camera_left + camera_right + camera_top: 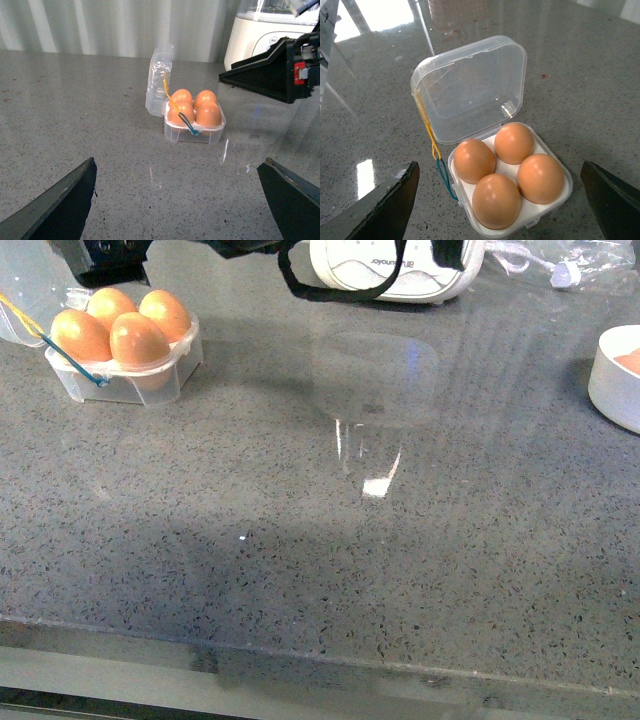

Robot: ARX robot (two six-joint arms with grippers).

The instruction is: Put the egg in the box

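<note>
The box (120, 388) is a clear plastic carton at the table's far left, its domed lid (470, 90) hinged open. Every cup holds a brown egg (138, 340), and I cannot tell the task's egg (496, 200) from the others. A yellow-and-blue band (437, 160) hangs at the hinge side. My right gripper (500, 205) is open and empty just above the box (540, 216), one jaw on each side. My left gripper (177, 200) is open and empty, low over the table, well short of the box (192, 136).
A cream appliance (395, 265) stands at the back centre. A white bowl (612, 390) with something orange inside sits at the right edge. The right arm's black finger (265, 75) shows in the left wrist view beside the appliance (265, 35). The table's front edge (320, 665) is near.
</note>
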